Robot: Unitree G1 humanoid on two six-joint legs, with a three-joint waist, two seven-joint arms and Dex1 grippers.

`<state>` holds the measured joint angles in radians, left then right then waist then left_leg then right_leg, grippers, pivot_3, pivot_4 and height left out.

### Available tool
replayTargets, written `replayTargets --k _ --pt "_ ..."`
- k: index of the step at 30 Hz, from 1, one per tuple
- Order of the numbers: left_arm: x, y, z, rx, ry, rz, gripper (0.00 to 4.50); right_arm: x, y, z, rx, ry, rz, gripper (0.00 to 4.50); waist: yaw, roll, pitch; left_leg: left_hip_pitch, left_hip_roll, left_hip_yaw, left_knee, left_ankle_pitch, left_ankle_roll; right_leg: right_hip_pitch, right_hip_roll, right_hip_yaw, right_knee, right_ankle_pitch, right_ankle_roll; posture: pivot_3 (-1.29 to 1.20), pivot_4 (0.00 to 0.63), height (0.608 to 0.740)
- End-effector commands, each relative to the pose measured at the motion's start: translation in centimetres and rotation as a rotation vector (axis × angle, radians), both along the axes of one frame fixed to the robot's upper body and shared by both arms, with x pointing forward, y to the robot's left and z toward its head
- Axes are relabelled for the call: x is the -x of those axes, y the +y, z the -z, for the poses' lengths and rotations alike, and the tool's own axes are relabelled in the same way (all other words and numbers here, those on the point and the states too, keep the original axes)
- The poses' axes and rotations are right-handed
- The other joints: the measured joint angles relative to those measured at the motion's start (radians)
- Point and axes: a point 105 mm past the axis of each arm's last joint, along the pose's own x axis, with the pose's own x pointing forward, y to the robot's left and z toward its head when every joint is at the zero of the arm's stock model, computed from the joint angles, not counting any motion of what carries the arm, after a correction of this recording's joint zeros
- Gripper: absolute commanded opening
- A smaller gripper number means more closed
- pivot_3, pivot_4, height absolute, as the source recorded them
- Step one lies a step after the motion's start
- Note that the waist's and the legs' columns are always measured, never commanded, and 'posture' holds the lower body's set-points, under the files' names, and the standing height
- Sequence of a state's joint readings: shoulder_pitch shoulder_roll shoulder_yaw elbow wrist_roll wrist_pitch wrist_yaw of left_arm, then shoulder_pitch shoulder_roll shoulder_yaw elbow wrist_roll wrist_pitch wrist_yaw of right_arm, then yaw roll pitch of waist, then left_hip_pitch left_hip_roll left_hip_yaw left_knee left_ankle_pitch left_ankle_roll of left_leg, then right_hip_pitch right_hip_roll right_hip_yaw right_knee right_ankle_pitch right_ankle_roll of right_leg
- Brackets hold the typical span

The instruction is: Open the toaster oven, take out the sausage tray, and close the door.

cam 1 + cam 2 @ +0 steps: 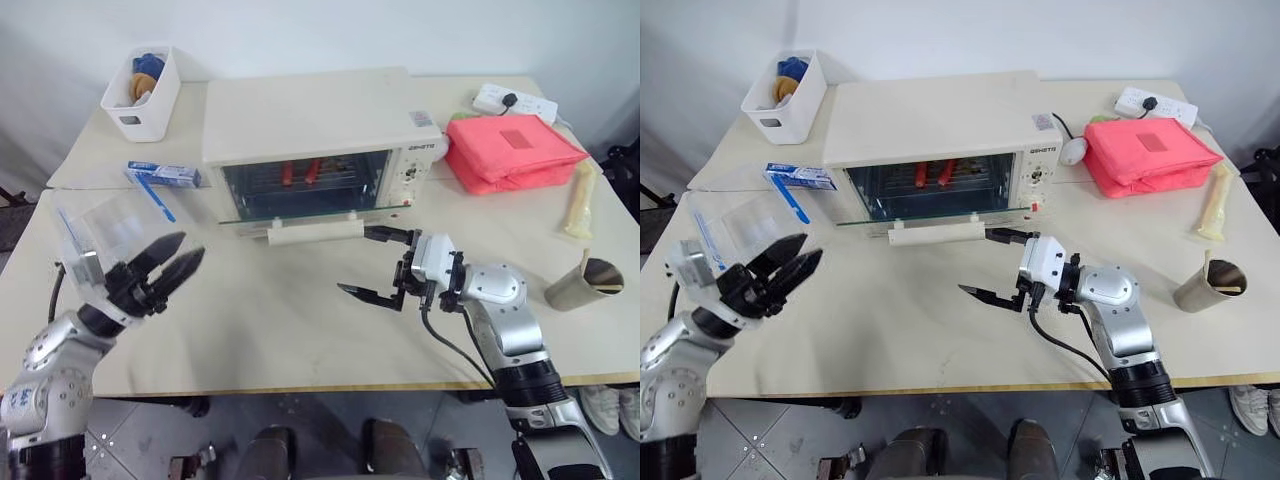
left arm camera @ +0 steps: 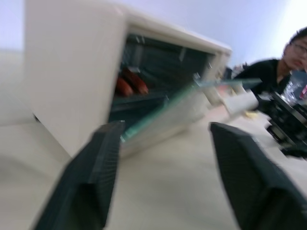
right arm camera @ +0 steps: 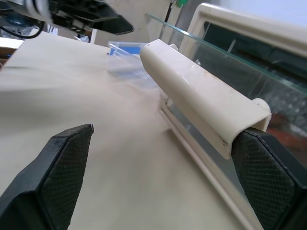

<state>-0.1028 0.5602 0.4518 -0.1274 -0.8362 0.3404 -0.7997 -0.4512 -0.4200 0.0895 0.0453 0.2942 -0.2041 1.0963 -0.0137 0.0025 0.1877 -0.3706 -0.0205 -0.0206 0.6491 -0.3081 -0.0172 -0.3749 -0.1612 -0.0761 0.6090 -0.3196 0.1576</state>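
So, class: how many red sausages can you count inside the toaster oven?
2. Both lie side by side behind the partly lowered door of the toaster oven: one sausage on the left, the other to its right. More may be hidden deeper inside.

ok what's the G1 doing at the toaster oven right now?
It's partway through opening the toaster oven. The door is only partly folded down, and the red sausages are still inside on the rack. The right gripper is open, right beside the end of the door's bar handle, holding nothing. The left gripper hovers off the oven's left side, fingers parted and empty, over a clear plastic box.
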Motion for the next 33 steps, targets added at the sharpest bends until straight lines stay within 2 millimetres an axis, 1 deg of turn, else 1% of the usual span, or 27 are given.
replayTargets --k 1,3,6,7,9,11,13,15,19,22,26,27,29,30,32,33 --pt "-2.5 0.5 -1.5 -0.026 -0.067 -0.047 1.70 0.6 0.7 -1.3 -0.015 -0.091 -0.039 4.50 0.004 -0.001 0.001 0.000 0.000 0.000 0.000 0.000 0.000 0.000 0.000 0.000 0.001 0.000 0.000 0.00 0.150 0.740" --pt "-3.7 0.1 -2.0 -0.029 -0.086 -0.046 1.08 0.5 0.7 -1.3 -0.011 -0.094 -0.040 4.50 0.008 -0.002 0.001 0.000 0.000 0.000 0.001 0.000 0.000 0.000 0.000 0.000 0.001 0.000 0.000 0.00 0.150 0.740" --pt "-5.4 -1.3 -2.3 -0.055 -0.100 -0.012 0.12 0.5 0.6 -1.3 -0.004 -0.104 -0.036 4.50 0.008 -0.002 0.001 0.000 0.000 0.001 0.000 -0.001 0.000 -0.001 0.000 -0.001 0.000 0.001 0.001 0.00 0.150 0.740" --pt "-5.7 -1.5 -2.2 -0.065 -0.101 -0.009 0.02 0.5 0.6 -1.3 -0.004 -0.106 -0.035 4.50 0.006 -0.002 0.001 0.000 0.000 0.001 0.000 -0.001 0.000 -0.001 0.000 -0.001 0.000 0.001 0.001 0.00 0.150 0.740" --pt "-5.8 -2.1 -2.2 -0.070 -0.108 0.022 0.02 0.4 0.6 -1.3 -0.007 -0.107 -0.032 4.50 0.000 -0.002 0.001 0.000 0.000 0.002 0.000 -0.001 0.000 -0.001 0.000 -0.001 0.000 0.001 0.001 0.00 0.150 0.740" --pt "-6.0 -3.2 -2.1 -0.085 -0.120 0.059 0.02 0.4 0.5 -1.2 -0.004 -0.110 -0.026 4.50 -0.007 -0.002 0.001 0.000 0.001 0.002 -0.001 -0.001 0.000 -0.001 0.000 -0.001 0.000 0.001 0.001 0.00 0.150 0.740" --pt "-6.0 -4.9 -2.1 -0.083 -0.126 0.133 0.02 0.5 0.2 -1.1 0.000 -0.110 -0.010 4.50 -0.008 -0.003 0.001 0.000 0.001 0.001 0.000 -0.001 0.000 -0.001 0.000 -0.001 0.000 0.001 0.001 0.00 0.150 0.740" --pt "-6.1 -5.8 -1.7 -0.098 -0.119 0.176 0.02 0.5 -0.2 -0.8 0.008 -0.106 0.009 4.50 -0.008 -0.003 0.001 -0.001 0.001 0.001 0.002 -0.001 0.000 -0.001 0.000 -0.001 0.000 0.001 0.001 0.00 0.150 0.740" --pt "-6.0 -6.7 -0.7 -0.133 -0.094 0.233 0.02 1.0 -1.3 0.0 0.028 -0.093 0.052 4.50 -0.005 -0.003 0.001 -0.001 0.000 0.001 0.002 -0.001 0.000 -0.001 0.000 -0.001 0.001 0.001 0.001 0.00 0.150 0.740" --pt "-5.5 -7.4 0.3 -0.172 -0.075 0.279 0.02 1.7 -2.9 1.1 0.041 -0.053 0.123 4.50 0.010 -0.003 0.001 -0.001 0.000 0.002 0.002 -0.001 0.000 -0.001 0.000 -0.001 0.000 0.001 0.001 0.00 0.150 0.740" --pt "-5.0 -7.2 2.0 -0.233 -0.040 0.301 0.02 3.2 -7.1 4.5 0.105 0.055 0.292 4.50 0.025 -0.004 0.001 -0.001 0.000 0.002 0.003 -0.002 0.001 0.000 0.000 -0.001 0.000 0.001 0.001 0.00 0.150 0.740" --pt "-4.9 -7.1 2.3 -0.247 -0.034 0.302 0.02 3.5 -7.8 4.9 0.116 0.070 0.319 4.50 0.028 -0.004 0.001 -0.001 0.000 0.003 0.003 -0.002 0.001 0.000 0.000 -0.001 -0.001 0.001 0.001 0.00 0.150 0.740" --pt "-4.6 -7.0 3.3 -0.288 -0.014 0.310 0.02 3.9 -9.6 5.2 0.122 0.084 0.400 4.50 0.030 -0.004 0.001 -0.001 0.000 0.004 0.004 -0.002 0.001 0.000 0.000 -0.001 -0.001 0.002 0.001 0.00 0.150 0.740" --pt "-4.5 -6.9 3.7 -0.306 -0.003 0.305 0.02 4.0 -10.3 5.1 0.126 0.078 0.429 4.50 0.028 -0.004 0.001 -0.001 0.000 0.005 0.005 -0.002 0.002 0.000 0.000 -0.001 -0.001 0.002 0.001 0.00 0.150 0.740" --pt "-4.5 -6.8 4.1 -0.304 0.009 0.295 0.02 3.8 -10.9 4.3 0.126 0.049 0.465 4.50 0.024 -0.004 0.001 0.000 0.001 0.006 0.005 -0.002 0.002 0.000 0.000 0.000 -0.001 0.003 0.000 0.00 0.150 0.740" --pt "-4.4 -6.8 4.4 -0.313 0.016 0.290 0.02 3.4 -11.1 3.6 0.145 0.002 0.487 4.50 0.022 -0.004 0.001 0.000 0.001 0.006 0.005 -0.002 0.002 0.000 0.000 0.000 0.000 0.004 -0.001 0.00 0.150 0.740"
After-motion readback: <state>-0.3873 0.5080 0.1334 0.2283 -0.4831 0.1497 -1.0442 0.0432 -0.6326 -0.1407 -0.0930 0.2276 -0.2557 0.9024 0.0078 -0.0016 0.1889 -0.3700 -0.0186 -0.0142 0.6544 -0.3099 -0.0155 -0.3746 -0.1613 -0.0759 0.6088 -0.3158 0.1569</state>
